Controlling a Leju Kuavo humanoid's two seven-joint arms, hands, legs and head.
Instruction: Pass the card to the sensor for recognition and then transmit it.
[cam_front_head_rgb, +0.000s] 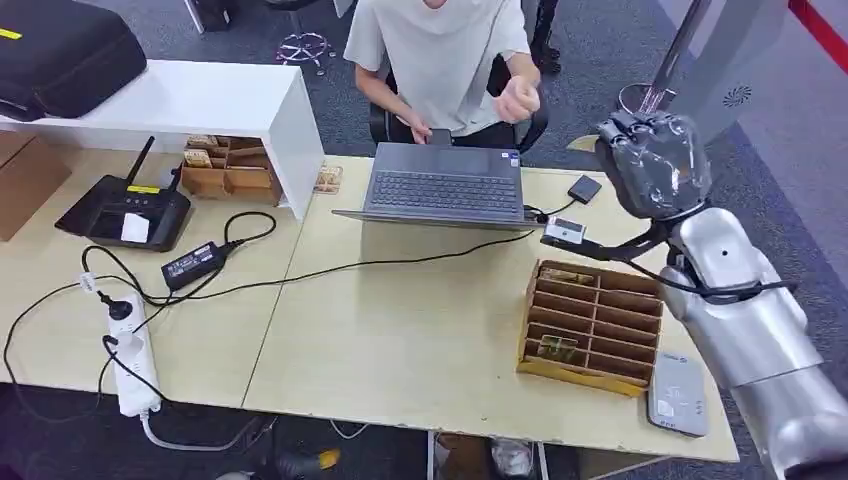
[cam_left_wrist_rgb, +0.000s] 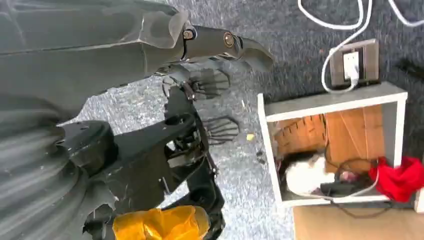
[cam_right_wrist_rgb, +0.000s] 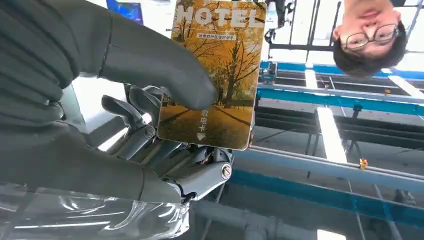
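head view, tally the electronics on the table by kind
laptop: 1
router: 1
power strip: 1
power adapter: 1
card sensor: 1
other device: 1
total: 6

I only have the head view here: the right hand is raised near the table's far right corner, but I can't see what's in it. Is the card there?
Observer: Yes. In the right wrist view the right hand holds a card, thumb pressed on its face.
Operator: Which card?
Observer: An autumn tree scene with HOTEL printed across one end.
Operator: And the left hand?
Observer: The left wrist view shows the left hand over grey carpet with nothing in it.
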